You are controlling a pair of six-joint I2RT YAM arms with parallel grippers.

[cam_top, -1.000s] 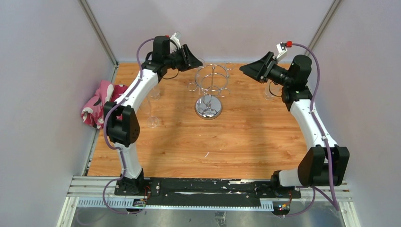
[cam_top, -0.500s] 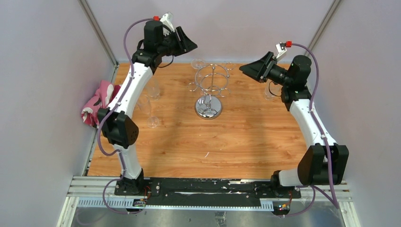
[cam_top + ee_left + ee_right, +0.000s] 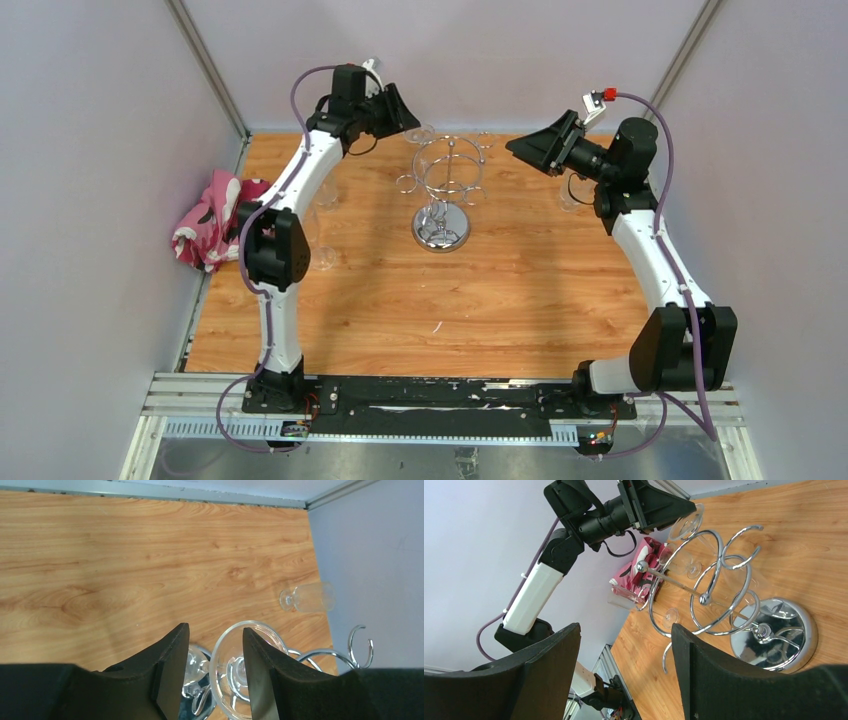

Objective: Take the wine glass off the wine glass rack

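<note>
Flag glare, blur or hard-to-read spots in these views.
Top external: even light, but clear glasses nearly vanish against the wood. Left wrist: the wine glass, framed by the dark left gripper, reads faintly. Right wrist: mirror glare on the wine glass rack base.

top: high, from near edge, looking down | wrists: close-in, low (right one rolled) | shared: wine glass rack (image 3: 441, 230)

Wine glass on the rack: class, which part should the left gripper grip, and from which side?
Likely the stem just under the foot. The wine glass seems to hang bowl-down in the rack, foot facing the left gripper, so come from above at the rack's far-left side, jaws straddling the foot.
</note>
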